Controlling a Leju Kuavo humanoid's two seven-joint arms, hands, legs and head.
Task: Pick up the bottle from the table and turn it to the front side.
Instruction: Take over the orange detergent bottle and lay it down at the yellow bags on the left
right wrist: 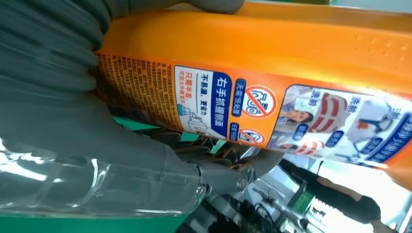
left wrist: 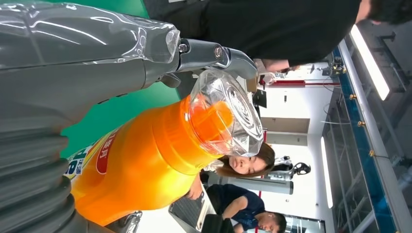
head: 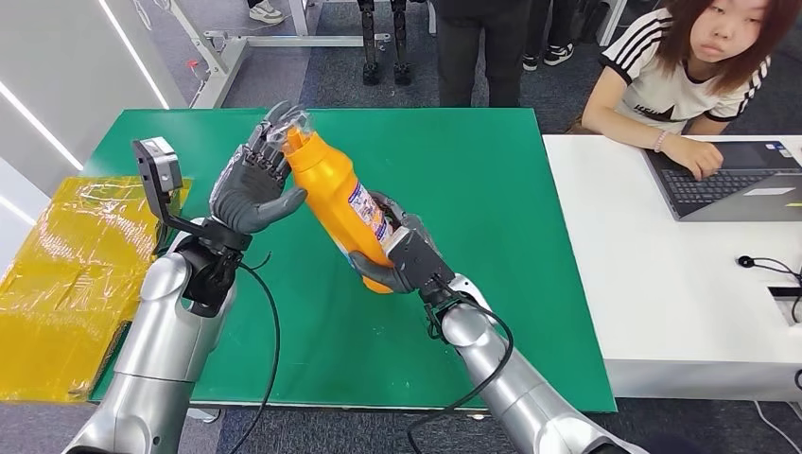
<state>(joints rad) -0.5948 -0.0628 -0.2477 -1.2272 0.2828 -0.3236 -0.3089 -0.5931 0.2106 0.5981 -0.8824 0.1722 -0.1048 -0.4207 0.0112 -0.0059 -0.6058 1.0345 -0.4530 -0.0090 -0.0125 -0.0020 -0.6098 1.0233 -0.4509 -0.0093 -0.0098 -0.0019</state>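
Green worktop [head: 530, 284] beneath me | orange bottle [head: 342, 203] lifted above its middle, tilted, cap toward far left corner | my right hand [head: 402, 255] clamped round its base | my left hand [head: 253, 180] open beside its neck.

The right hand [head: 402, 255] hides the bottle's [head: 333, 194] base; label print is unreadably small in the head view.
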